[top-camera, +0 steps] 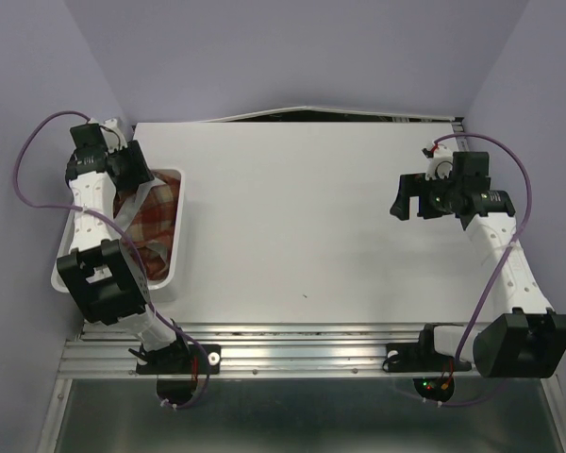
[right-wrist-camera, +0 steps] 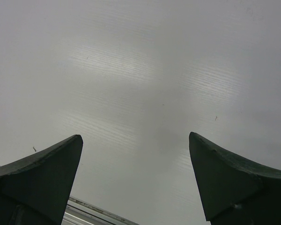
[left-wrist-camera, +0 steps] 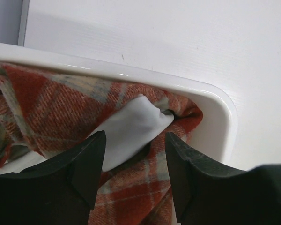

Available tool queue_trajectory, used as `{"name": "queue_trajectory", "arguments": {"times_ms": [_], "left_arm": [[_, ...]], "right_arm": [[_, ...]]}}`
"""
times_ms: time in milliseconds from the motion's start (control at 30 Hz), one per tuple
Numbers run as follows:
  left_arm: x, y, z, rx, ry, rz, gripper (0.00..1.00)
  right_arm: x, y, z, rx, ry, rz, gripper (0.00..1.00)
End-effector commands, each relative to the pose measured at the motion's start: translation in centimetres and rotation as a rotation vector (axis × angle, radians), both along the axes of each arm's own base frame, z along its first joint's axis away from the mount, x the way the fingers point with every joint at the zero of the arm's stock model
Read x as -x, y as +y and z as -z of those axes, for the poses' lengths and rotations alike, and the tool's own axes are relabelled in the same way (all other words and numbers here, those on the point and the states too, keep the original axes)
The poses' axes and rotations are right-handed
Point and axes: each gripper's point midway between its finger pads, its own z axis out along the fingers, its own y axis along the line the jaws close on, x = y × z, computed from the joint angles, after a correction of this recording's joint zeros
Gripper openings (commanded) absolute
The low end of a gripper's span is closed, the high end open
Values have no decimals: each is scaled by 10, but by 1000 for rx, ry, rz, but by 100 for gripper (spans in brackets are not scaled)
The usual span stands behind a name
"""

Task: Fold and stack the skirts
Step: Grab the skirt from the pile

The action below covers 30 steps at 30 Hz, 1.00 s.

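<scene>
Lilac walls (top-camera: 264,47) hem my white desk (top-camera: 311,226); left claw (left-wrist-camera: 135,138) gapes empty above the plaid skirt (left-wrist-camera: 51,98) in its tub (left-wrist-camera: 223,117), right claw (right-wrist-camera: 135,137) spread wide, empty.

The left arm (top-camera: 92,206) and the right arm (top-camera: 511,264) look alike: white, rounded plastic links joined by boxy matte black joint housings. Small dark dots run along the left arm's white link. A thin purple cable loops off each arm, the left purple cable (top-camera: 24,170) on the left and the right purple cable (top-camera: 514,168) on the right. The left black base block (top-camera: 174,359) and the right black base block (top-camera: 420,357) carry short red-orange wires. A small green light (top-camera: 422,385) glows below the right one. The left claw (left-wrist-camera: 135,140) and the right claw (right-wrist-camera: 136,145) each have two thick, matte, near-black fingers (right-wrist-camera: 42,173) tapering to blunt wedge tips.
</scene>
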Motion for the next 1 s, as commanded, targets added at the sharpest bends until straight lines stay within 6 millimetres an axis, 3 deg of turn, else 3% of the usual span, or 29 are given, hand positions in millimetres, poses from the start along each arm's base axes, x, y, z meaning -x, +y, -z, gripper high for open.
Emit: {"name": "queue_trajectory", "arguments": {"times_ms": [0, 300, 500, 600, 633, 667, 733, 833, 967], "left_arm": [[-13, 9, -5, -14, -37, -21, 63], [-10, -1, 8, 14, -23, 26, 57], [-7, -4, 12, 26, -16, 45, 34], [-4, -6, 3, 14, -33, 52, 17], [-2, -5, -1, 5, -38, 50, 5], [1, -5, -7, -6, -48, 48, 0], [6, -5, -18, -21, -61, 45, 0], [15, -5, -50, -61, -132, 37, 0], [32, -7, -123, -150, -303, 25, 0]], "right_arm": [[-8, -4, -1, 14, -24, 16, 100], [-7, -4, 1, 16, -18, 22, 100], [-9, -5, 0, 16, -17, 24, 100], [-9, -4, -1, 14, -17, 22, 100], [-9, -4, -2, 14, -20, 22, 100], [-9, -4, -2, 13, -18, 23, 100], [-8, -4, -2, 11, -19, 21, 100], [-9, -3, -4, 8, -23, 20, 100], [-9, -3, -7, 8, -29, 18, 100]]}}
